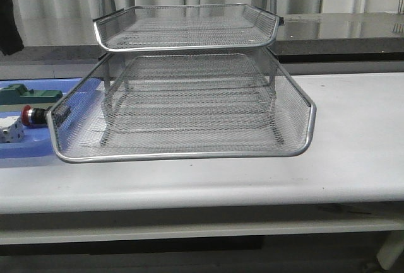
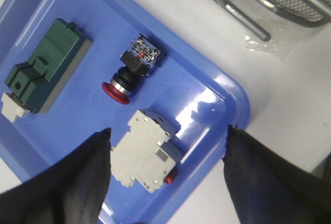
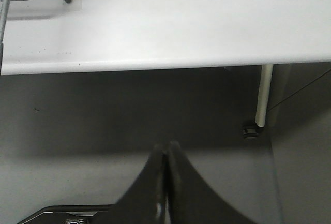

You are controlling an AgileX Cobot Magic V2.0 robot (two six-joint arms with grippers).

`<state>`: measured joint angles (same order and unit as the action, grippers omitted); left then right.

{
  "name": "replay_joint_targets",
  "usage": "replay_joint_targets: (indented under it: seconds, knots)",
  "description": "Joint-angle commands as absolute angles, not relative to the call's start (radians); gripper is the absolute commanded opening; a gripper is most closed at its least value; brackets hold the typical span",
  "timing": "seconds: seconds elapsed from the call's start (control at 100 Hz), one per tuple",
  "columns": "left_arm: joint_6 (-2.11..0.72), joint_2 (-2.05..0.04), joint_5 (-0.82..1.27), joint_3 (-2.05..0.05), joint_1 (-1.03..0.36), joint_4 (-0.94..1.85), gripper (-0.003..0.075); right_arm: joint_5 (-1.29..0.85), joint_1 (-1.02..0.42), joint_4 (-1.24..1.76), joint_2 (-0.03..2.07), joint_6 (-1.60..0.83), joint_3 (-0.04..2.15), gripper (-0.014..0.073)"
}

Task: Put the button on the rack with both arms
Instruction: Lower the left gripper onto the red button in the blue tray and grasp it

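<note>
The rack (image 1: pixel 189 84) stands mid-surface, silver wire mesh with rounded chrome rims; its middle tray is slid well forward, the top tray sits back above it, and a lower tier shows through the mesh. The surface (image 1: pixel 353 153) is smooth, matte white.

At nine o'clock from the rack lies a flat blue plastic tray (image 2: pixel 217 92), glossy with a rounded corner. The button (image 2: pixel 132 69) lies on its side in it — red mushroom head, silver collar, black body with a blue-tinted end. Beside it, toward the far end of the tray, sits a green stepped block (image 2: pixel 44 69) with a cream tip; on the other side of the button, apart from it, a pale grey cube-like breaker block (image 2: pixel 147 151) with a small red tab.

The left hand (image 2: pixel 168 146) hovers over the tray with its black fingers (image 2: pixel 77 177) spread wide, the grey block between them, nothing gripped.

The right hand (image 3: pixel 166 182) hangs off the surface's front edge, over dark floor — its two black fingers pressed together, empty. A white table leg (image 3: pixel 264 94) shows nearby.
</note>
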<state>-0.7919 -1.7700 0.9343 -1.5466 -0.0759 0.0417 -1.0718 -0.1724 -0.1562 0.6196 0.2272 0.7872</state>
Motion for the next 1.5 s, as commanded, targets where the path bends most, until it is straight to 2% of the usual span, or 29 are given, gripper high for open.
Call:
replay_joint_targets:
  seconds: [0.0, 0.2, 0.43, 1.49]
  knots:
    - [-0.813, -1.803, 0.919, -1.643, -0.079, 0.043, 0.045, -1.025, -0.17, -0.177, 0.621, 0.222, 0.822, -0.0068]
    - [-0.829, -1.961, 1.005, -1.793, -0.079, 0.0, 0.045, -1.025, -0.17, -0.177, 0.621, 0.222, 0.822, -0.0068]
    - [-0.861, -2.054, 1.004, -1.873, -0.068, 0.0, 0.045, -1.025, -0.17, -0.177, 0.621, 0.222, 0.822, -0.0068]
    - [-0.904, -2.291, 0.979, -2.024, -0.041, 0.046, 0.045, -1.025, -0.17, -0.177, 0.621, 0.222, 0.822, -0.0068]
